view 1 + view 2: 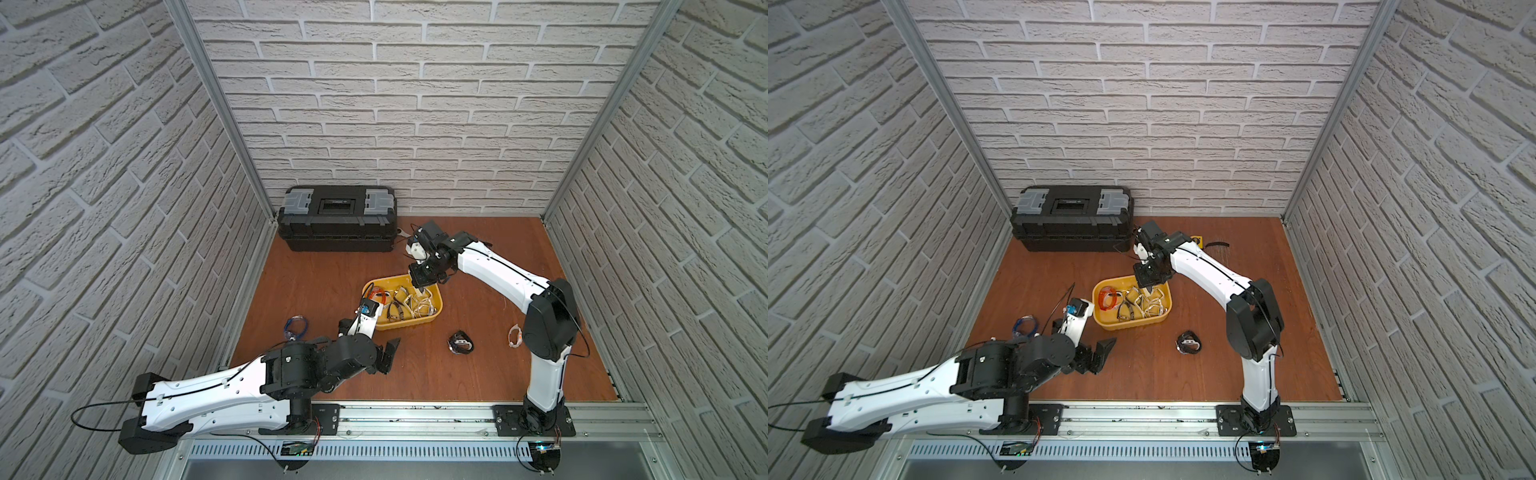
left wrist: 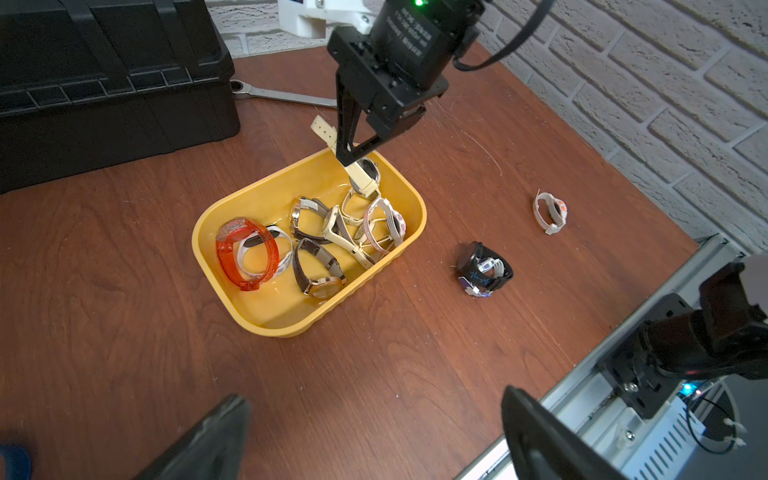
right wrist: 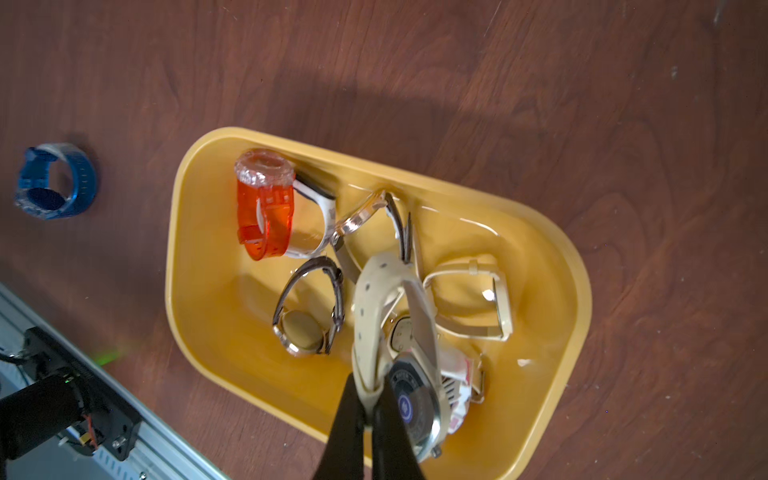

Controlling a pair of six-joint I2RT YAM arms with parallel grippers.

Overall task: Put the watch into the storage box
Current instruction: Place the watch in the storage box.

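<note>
1. Right claw: the jaws are closed tight on the cream strap of the watch, pinching it just beside the round metal case. The watch hangs from this single pinch.
2. Position of the watch: it is suspended over the far end of the yellow storage box, inside the line of the rim. The case hangs low over the other watches lying in the box. Whether it touches them cannot be told.
3. Left claw: the jaws are spread fully wide and hold nothing. They are poised above bare table on the near side of the box.
4. Handling, as judged: the watch is light, with most of its weight in the stiff case. The strap is soft and bends freely, so the case is likely to swing under the grip. The polished case and crystal look slippery and easily scratched, so the strap close to the case is the sounder hold.
5. Lying on the table: a black watch, a white watch and a blue watch, all well apart from the box.
</note>
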